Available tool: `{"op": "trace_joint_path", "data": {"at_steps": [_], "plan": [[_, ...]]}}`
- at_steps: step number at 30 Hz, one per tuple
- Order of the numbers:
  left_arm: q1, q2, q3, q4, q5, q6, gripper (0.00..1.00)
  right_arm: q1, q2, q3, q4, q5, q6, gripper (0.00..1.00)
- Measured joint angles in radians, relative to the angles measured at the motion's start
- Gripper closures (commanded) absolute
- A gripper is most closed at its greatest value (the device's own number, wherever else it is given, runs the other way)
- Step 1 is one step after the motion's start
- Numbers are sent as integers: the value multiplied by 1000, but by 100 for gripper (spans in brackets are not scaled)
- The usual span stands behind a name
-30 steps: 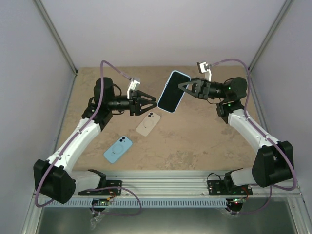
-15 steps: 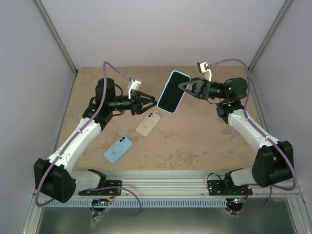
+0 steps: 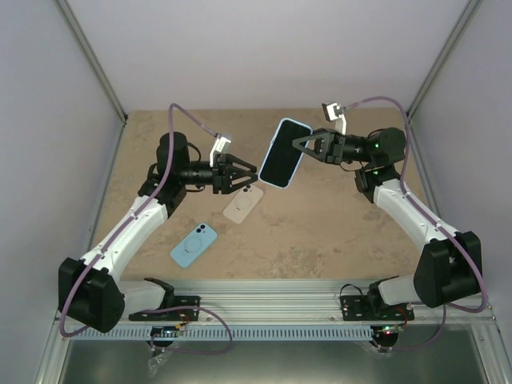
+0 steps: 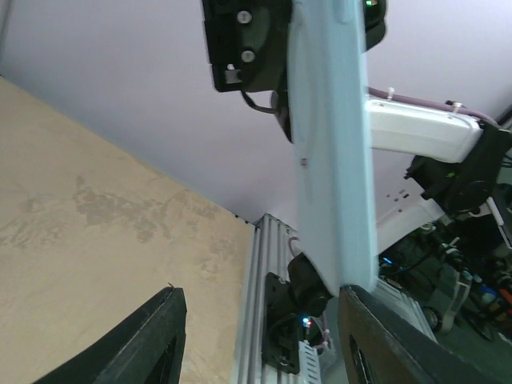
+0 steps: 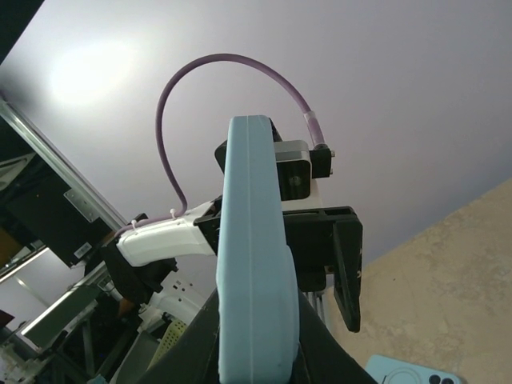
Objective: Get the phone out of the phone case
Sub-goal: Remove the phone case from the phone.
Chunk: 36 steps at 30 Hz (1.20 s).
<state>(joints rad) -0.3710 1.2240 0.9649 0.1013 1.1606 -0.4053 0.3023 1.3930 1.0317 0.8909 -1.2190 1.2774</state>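
Right gripper (image 3: 298, 144) clamped the phone (image 3: 282, 156) in its blue case (image 3: 297, 122), aloft over the bench's (image 3: 320, 232) far middle | left gripper (image 3: 253, 178) stood half-open beside its lower end, seemingly not touching | advice: pinch case lip only, peel from a corner

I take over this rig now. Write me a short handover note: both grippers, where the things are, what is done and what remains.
Right gripper: shut on the cased phone, held in the air.
Left gripper: open, empty, at the phone's lower end; contact unclear.
On the table: a beige item and a blue item, back up.
Done: phone lifted. Left: pull it out of its light blue case.
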Motion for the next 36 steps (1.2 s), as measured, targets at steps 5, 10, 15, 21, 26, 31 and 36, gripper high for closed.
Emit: {"op": "trace_joint_path", "data": {"at_steps": [5, 10, 15, 21, 26, 31, 36], "plan": [[-3, -3, -5, 58, 50, -44, 45, -1, 0, 0, -2, 6, -2, 100], [-7, -5, -6, 101, 72, -72, 48, -1, 0, -1, -2, 14, -6, 99], [-9, -5, -5, 87, 44, -61, 56, -1, 0, -1, -3, 19, -6, 99], [-9, -5, 18, 10, -13, -8, 59, -5, 0, -5, -6, 27, -9, 99], [-12, -5, 23, -30, -61, 25, 63, -10, 1, -11, -11, 38, -21, 99], [-14, -5, 27, -53, -106, 47, 65, -14, 4, -13, -16, 47, -27, 99], [-14, -2, 31, -69, -144, 50, 66, -16, 4, -13, -11, 50, -23, 99]]}}
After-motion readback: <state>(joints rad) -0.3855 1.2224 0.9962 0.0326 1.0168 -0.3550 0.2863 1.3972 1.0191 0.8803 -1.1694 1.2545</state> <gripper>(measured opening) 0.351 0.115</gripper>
